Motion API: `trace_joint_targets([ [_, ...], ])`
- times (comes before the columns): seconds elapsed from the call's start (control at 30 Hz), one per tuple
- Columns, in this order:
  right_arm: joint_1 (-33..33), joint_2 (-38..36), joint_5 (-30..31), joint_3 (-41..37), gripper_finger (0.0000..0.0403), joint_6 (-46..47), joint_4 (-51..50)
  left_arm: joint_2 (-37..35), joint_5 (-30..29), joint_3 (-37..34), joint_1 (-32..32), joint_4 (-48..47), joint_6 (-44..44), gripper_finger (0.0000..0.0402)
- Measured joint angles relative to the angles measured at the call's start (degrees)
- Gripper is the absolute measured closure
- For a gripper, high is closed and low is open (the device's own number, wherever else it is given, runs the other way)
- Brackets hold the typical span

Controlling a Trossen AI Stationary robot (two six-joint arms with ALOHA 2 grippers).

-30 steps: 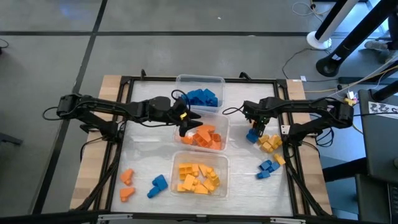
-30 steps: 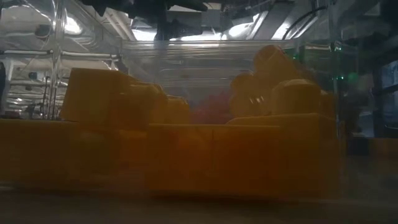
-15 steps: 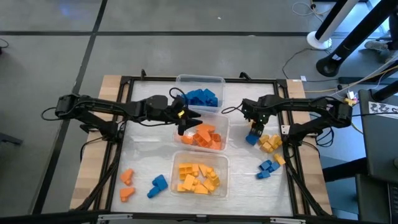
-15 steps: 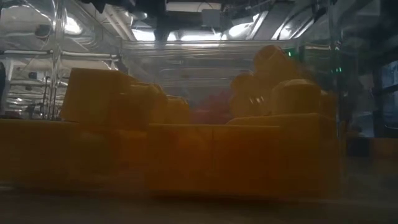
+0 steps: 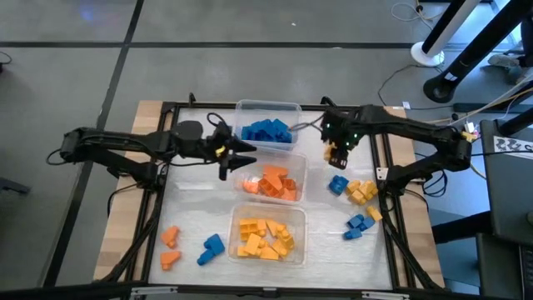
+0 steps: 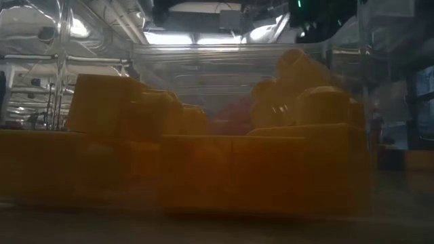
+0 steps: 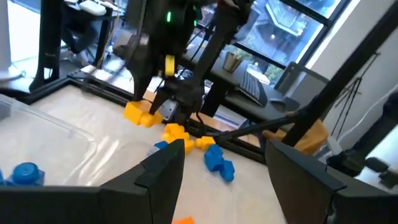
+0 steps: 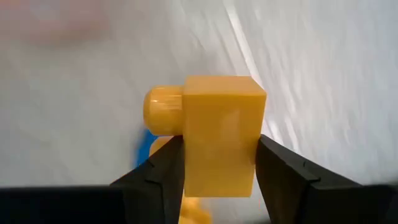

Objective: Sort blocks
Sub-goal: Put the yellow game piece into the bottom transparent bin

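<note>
Yellow block [image 8: 221, 134] held aloft, other blocks [image 5: 265, 234] only partly sorted

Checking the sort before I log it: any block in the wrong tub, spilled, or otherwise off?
Nothing stands out in the tubs. Blue tub, orange tub and yellow tub each hold one colour. Loose blocks lie unsorted on the table. The right pincer squarely grips a yellow block; the left pincer is open.
</note>
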Motion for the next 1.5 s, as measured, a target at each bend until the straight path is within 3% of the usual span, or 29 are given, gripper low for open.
trace_joint_targets([
  [0.17, 4.04, -0.04, -5.26, 10.97, 0.0236, 0.9, 0.95, -5.24, 0.07, 0.0, -0.46, -6.94, 2.76, 0.0189],
  [0.33, 13.98, -0.09, -6.03, 17.89, 0.0236, 6.26, 7.84, -10.78, 0.61, 0.02, -1.49, -17.6, 2.81, 0.0189],
  [0.53, 28.48, 0.69, -2.77, 17.38, 0.0236, 8.16, 25.21, -15.25, 8.09, 0.02, -5.59, -31.98, -0.08, 0.0189],
  [0.77, 39.18, 6.54, 4.16, 16.96, 0.0235, 7.75, 32.95, -15.06, 9.07, 0.0, -14.5, -39.29, -5.02, 0.0189],
  [1.0, 42.7, 15.09, 5.18, 16.9, 0.0235, 7.78, 36.7, -14.61, 11.13, 0.02, -23.34, -40.78, -10.91, 0.0189],
  [1.2, 42.7, 20.78, 1.61, 16.88, 0.0235, 7.93, 42.42, -14.46, 15.12, 0.0, -30.74, -50.19, -28.62, 0.0189],
  [1.5, 42.7, 22.38, 0.45, 16.88, 0.0235, 7.95, 42.39, -12.4, 15.18, -0.02, -39.35, -64.41, -49.95, 0.0189],
])
